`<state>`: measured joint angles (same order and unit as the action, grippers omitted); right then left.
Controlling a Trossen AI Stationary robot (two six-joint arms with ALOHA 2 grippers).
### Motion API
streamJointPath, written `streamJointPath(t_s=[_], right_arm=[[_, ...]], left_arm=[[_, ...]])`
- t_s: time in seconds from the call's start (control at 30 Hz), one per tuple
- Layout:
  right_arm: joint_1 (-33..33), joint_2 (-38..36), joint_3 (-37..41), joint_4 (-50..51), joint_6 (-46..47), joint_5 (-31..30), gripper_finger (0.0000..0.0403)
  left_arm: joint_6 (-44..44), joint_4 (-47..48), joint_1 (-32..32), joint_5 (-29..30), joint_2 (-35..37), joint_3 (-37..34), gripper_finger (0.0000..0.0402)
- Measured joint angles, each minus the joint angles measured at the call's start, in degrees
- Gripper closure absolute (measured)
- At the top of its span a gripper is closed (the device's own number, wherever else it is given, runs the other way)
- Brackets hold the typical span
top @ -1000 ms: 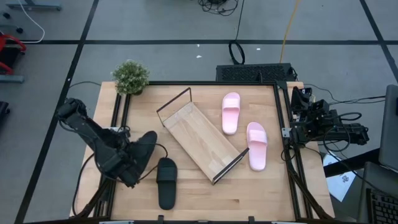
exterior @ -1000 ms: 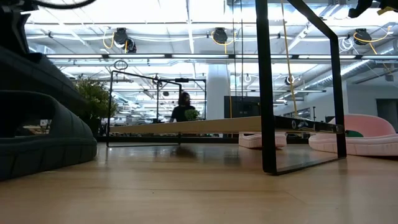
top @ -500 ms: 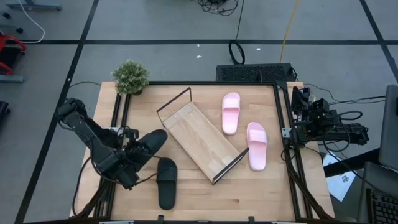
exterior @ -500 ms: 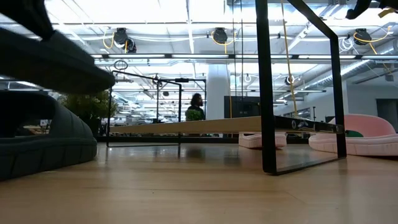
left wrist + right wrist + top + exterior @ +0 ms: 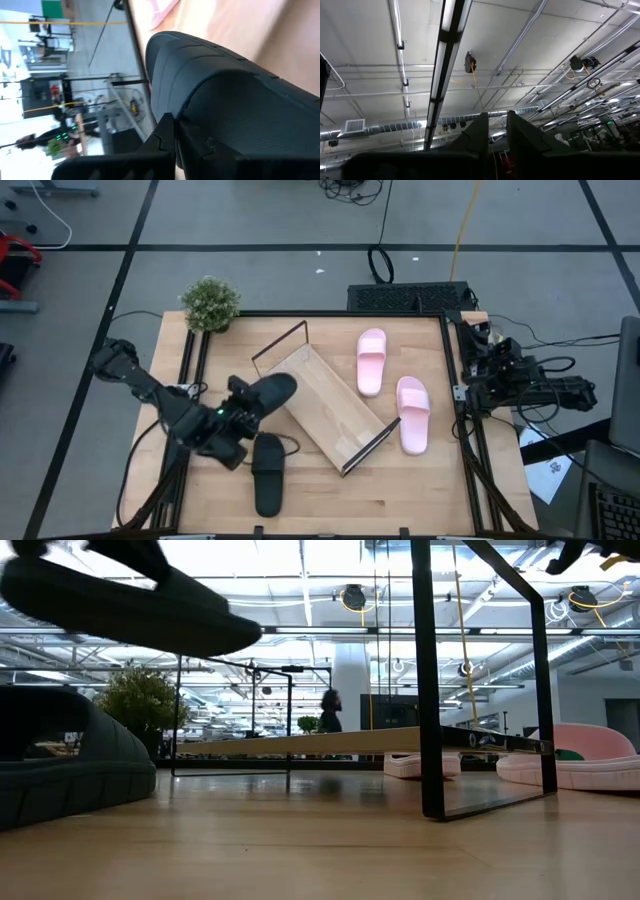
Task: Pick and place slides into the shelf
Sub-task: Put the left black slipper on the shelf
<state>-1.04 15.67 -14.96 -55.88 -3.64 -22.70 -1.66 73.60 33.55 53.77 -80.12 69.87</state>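
Observation:
My left gripper [image 5: 237, 418] is shut on a black slide [image 5: 268, 394], held in the air over the far-left end of the shelf [image 5: 325, 405]. The low view shows this slide [image 5: 130, 602] high above the tabletop. The other black slide [image 5: 268, 473] lies flat on its sole on the table near the front edge. Two pink slides [image 5: 371, 361] [image 5: 412, 413] lie on their soles to the right of the shelf. The shelf, a light-wood board with black wire end frames, lies slantwise on the table. My right gripper [image 5: 504, 136] waits part open at the table's right edge, pointing up at the ceiling. My left gripper holds the black slide by the end nearest the arm [image 5: 200, 132]. One finger [image 5: 165, 135] lies against the slide's side; the other shows beside it. The fingers come from the table's left, slanting down. The slide is lifted clear, its free end [image 5: 288, 385] pointing toward the shelf.
A small potted plant [image 5: 210, 303] stands at the table's far-left corner. Black frame rails [image 5: 458, 395] run along the table's sides. Bare wood lies in front of the shelf. A person [image 5: 329, 710] walks in the room far behind the table.
My left gripper has risen and gone toward the table's right and far side, up to the shelf's left end, and its wrist has rolled. The black slide it carries has turned with it, from pointing away from the front edge to reaching over the shelf's end.

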Motion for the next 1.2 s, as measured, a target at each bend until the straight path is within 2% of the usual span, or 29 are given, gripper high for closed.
streamJointPath(t_s=[0.13,0.23,0.37,0.47,0.8,0.93,1.2], right_arm=[[0.0,1.5,0.0,-1.3,0.0,0.0,0.0344],[0.0,2.3,0.0,-3.0,0.0,0.0,0.0344],[0.0,2.7,0.0,-4.3,0.0,0.0,0.0344],[0.0,2.7,0.0,-4.4,0.0,0.0,0.0344],[0.0,2.7,0.0,-5.4,-0.1,0.0,0.0344],[0.0,2.7,0.0,-5.5,-0.1,0.0,0.0344],[0.0,2.7,0.0,-5.6,-0.5,0.0,0.0344]], left_arm=[[10.1,-7.1,-5.7,0.3,0.0,0.0,0.0402],[20.6,-18.2,-9.2,-0.2,0.0,0.0,0.0402],[33.4,-33.1,-13.4,-4.6,0.0,0.0,0.0402],[39.4,-38.6,-16.9,-6.0,-1.3,0.0,0.0402],[50.6,-47.5,-24.5,-11.9,-10.5,0.0,0.0402],[52.7,-47.8,-26.2,-11.5,-14.6,0.0,0.0401],[49.2,-48.2,-29.8,-10.5,-16.4,0.0,0.0401]])
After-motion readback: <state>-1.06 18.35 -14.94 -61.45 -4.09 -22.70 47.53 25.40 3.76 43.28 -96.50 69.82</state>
